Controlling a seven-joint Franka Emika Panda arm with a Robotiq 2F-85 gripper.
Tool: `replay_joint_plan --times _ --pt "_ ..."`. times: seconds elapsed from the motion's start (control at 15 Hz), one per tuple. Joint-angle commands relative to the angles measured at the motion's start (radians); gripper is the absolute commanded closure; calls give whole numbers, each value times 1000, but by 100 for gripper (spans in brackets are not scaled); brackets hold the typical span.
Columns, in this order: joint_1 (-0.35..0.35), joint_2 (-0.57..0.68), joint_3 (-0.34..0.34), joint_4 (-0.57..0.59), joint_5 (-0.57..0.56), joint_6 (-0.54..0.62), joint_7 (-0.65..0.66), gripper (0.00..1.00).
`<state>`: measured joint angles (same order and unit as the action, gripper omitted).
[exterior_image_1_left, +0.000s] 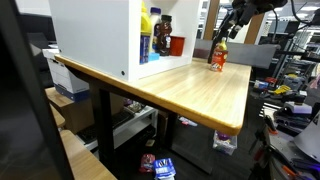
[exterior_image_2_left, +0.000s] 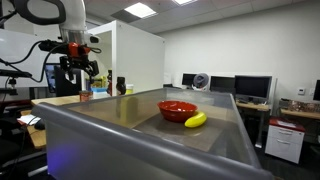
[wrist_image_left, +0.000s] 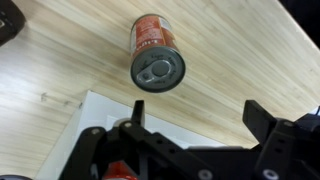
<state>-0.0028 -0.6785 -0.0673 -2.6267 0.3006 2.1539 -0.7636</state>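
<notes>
Wrist view: we log the can (wrist_image_left: 157, 55) upright on the wooden table (wrist_image_left: 50, 70), ahead of the gripper (wrist_image_left: 195, 118) and untouched. The jaws are spread wide, holding nothing. In an exterior view the can (exterior_image_1_left: 217, 58) stands just below the gripper.

One can (wrist_image_left: 157, 55) stands at the far end of the one table (exterior_image_1_left: 200, 95). One gripper (wrist_image_left: 198, 115) hangs over it. One white cabinet (exterior_image_1_left: 95, 35) sits on the table's left. It holds one yellow bottle (exterior_image_1_left: 146, 22), one dark bottle (exterior_image_1_left: 163, 33) and one red container (exterior_image_1_left: 177, 44). In an exterior view, one grey bin (exterior_image_2_left: 120, 125) holds one bowl (exterior_image_2_left: 178, 109) and one banana (exterior_image_2_left: 195, 120). One fan (exterior_image_2_left: 201, 81) stands by the far wall.
</notes>
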Motion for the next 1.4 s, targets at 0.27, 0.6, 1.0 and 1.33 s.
replay_joint_plan --times 0.27,0.6,1.0,1.33 --pt "9 -14 34 -73 -63 221 386 0" --pt "-56 -9 82 -109 -169 372 681 0" --pt "-195 -20 197 -147 -318 451 963 0" --pt "-351 -64 345 -133 -483 356 1220 0"
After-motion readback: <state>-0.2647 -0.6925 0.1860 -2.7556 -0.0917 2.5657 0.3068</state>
